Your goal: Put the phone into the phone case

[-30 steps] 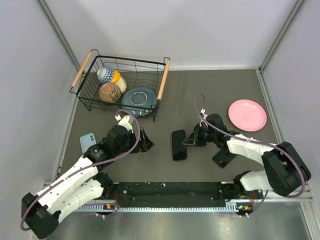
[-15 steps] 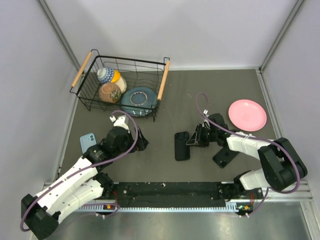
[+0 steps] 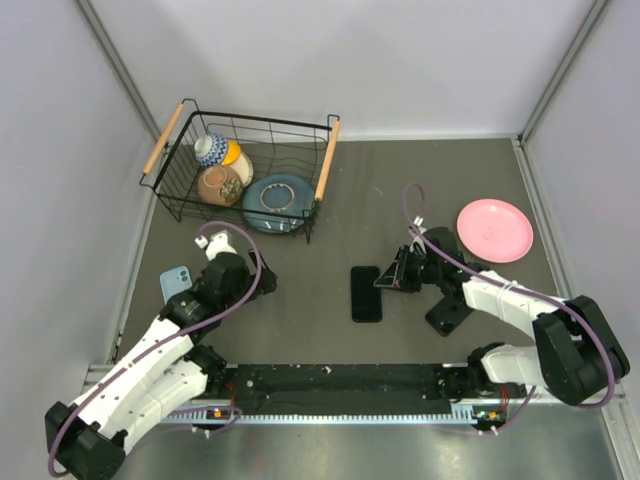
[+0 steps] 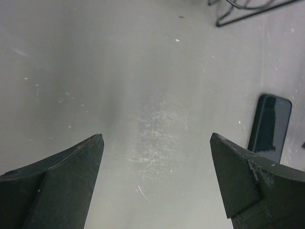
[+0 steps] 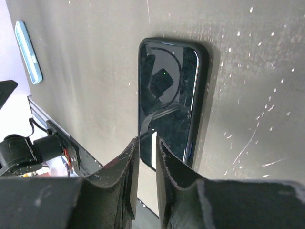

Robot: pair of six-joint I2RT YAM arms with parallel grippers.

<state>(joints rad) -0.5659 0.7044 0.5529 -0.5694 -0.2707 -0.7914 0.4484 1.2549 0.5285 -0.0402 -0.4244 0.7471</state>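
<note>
A black phone (image 3: 366, 293) lies flat, screen up, on the dark table between the arms. It also shows in the right wrist view (image 5: 169, 95) and at the right edge of the left wrist view (image 4: 269, 126). My right gripper (image 3: 383, 281) hovers at the phone's right edge. Its jaws (image 5: 147, 140) are nearly together with only a thin gap, and nothing is held. A flat black case-like piece (image 3: 447, 315) lies partly under my right arm. A light blue phone-shaped item (image 3: 175, 284) lies at the far left. My left gripper (image 3: 262, 287) is wide open and empty (image 4: 156, 136) over bare table.
A wire basket (image 3: 330, 160) with wooden handles holds bowls and a blue plate at the back left; its foot shows in the left wrist view (image 4: 238, 12). A pink plate (image 3: 495, 230) lies at the right. The base rail runs along the near edge.
My left arm has drawn back to the left, away from the phone. The phone has shifted slightly right, and my right gripper has moved with it.
</note>
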